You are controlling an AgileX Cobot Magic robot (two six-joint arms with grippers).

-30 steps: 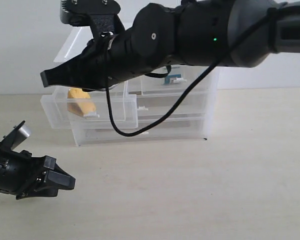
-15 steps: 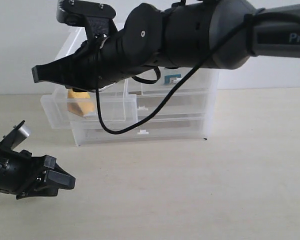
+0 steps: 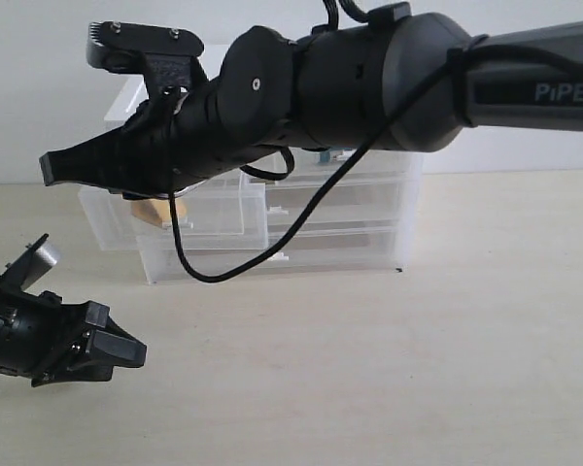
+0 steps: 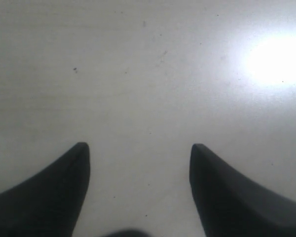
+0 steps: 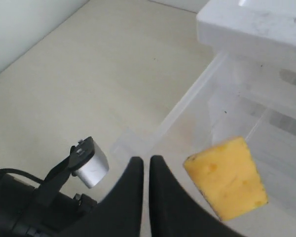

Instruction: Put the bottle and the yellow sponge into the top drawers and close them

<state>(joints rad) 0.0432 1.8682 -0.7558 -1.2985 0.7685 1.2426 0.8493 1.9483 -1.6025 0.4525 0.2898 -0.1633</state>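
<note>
Right claw (image 3: pixel 49 170): fingers pressed together with nothing between them. It hangs at the left of the exterior frame, above and just left of the pulled-out drawer. In the right wrist view (image 5: pixel 146 160) the closed tips sit beside the sponge and do not touch it.
Right arm: stretches across the whole upper part of the exterior frame, in front of the drawer unit (image 3: pixel 350 228).
Left claw (image 3: pixel 136 354): fingers spread wide and holding nothing, low in the lower left corner. In the left wrist view (image 4: pixel 139 146) only bare tabletop (image 4: pixel 148 74) shows between the tips.
Yellow sponge (image 3: pixel 158 211) (image 5: pixel 227 177): lies inside the top left drawer, well apart from the left claw.
Top left drawer (image 3: pixel 223 218) (image 5: pixel 187 106): pulled out toward the left front of the unit, open.
Top right drawer (image 3: pixel 379 165): looks flush with the unit; the arm covers most of it.
Bottle: cannot be made out behind the arm.
Cable (image 3: pixel 204 272): black loop hanging from the right arm in front of the lower drawers.
Tabletop (image 3: pixel 418 369): pale wood-toned surface carrying the unit.
</note>
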